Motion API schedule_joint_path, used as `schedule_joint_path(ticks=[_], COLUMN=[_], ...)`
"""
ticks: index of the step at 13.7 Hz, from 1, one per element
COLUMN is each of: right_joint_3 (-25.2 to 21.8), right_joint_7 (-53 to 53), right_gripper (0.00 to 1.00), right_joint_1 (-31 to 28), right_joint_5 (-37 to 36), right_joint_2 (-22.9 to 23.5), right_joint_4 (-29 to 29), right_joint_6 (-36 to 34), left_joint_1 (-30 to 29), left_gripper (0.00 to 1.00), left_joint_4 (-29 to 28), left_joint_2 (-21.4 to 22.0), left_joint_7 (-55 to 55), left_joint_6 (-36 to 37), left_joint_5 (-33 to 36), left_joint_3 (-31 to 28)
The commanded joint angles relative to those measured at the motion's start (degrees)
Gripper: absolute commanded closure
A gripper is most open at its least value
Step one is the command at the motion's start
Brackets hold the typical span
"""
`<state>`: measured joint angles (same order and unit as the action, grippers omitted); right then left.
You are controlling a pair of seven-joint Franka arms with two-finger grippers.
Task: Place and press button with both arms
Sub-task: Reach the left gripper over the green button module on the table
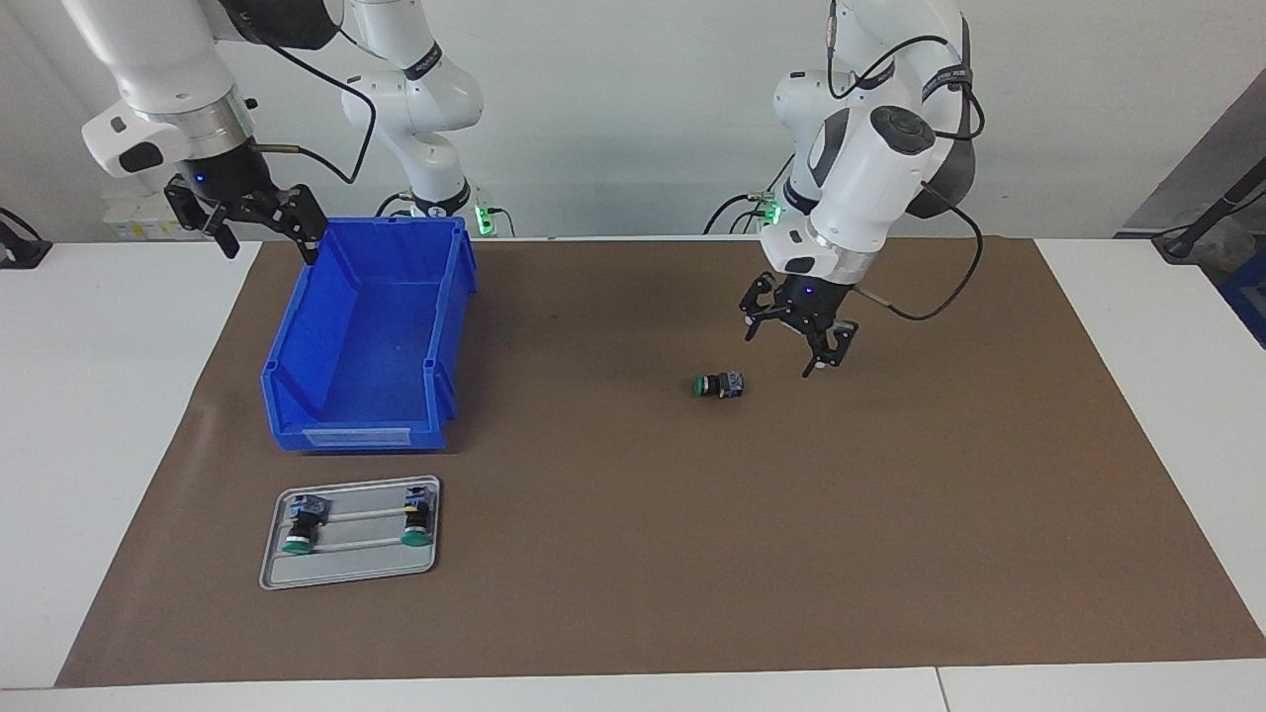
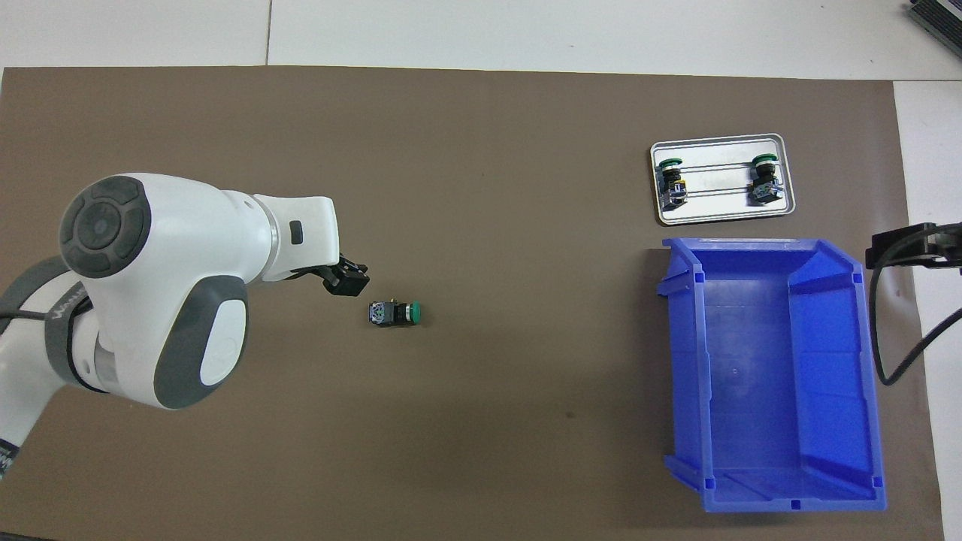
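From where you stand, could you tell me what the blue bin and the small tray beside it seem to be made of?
The blue bin looks like moulded plastic: uniform saturated colour, soft sheen, ribbed corners. The tray appears to be metal, probably aluminium or steel: pale grey, dull reflective surface, thin rolled rim. It could be metallic-finished plastic; the look alone leaves that open.

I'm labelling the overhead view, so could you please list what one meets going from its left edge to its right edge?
Left claw → button lying on the brown mat → metal tray holding two more buttons → right claw at the edge. The blue bin overlaps the tray's span, so it is left out.
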<state>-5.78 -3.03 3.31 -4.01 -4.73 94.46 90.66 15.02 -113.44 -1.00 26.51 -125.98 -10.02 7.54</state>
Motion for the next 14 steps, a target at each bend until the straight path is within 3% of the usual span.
schedule_joint_path(ticks=[1, 4, 9, 11, 14], right_joint_3=[0.86, 0.86, 0.86, 0.86, 0.86], right_joint_7=[0.31, 0.3, 0.3, 0.39, 0.3], right_gripper=[0.0, 0.0, 0.0, 0.0, 0.0], right_joint_1=[-1.02, -1.02, -1.02, -1.02, -1.02], right_joint_5=[0.75, 0.75, 0.75, 0.67, 0.67], right_joint_2=[-0.89, -0.89, -0.89, -0.89, -0.89], right_joint_4=[0.9, 0.9, 0.9, 0.9, 0.99], right_joint_6=[0.48, 0.48, 0.48, 0.48, 0.4], left_joint_1=[0.98, 1.15, 4.22, 4.58, 5.98], left_gripper=[0.0, 0.0, 0.07, 0.07, 0.19], left_joint_4=[-2.58, -2.66, -2.93, -4.15, -6.61], left_joint_2=[2.4, 1.35, -1.2, -2.34, -4.53], left_joint_7=[6.67, 15.73, 18.74, 29.32, 31.93], left_joint_6=[0.47, 2.75, 1.53, -2.84, -5.58], left_joint_5=[-0.79, -0.79, 0.0, 0.18, 0.18], left_joint_3=[-0.94, -0.94, -1.03, -1.03, -1.12])
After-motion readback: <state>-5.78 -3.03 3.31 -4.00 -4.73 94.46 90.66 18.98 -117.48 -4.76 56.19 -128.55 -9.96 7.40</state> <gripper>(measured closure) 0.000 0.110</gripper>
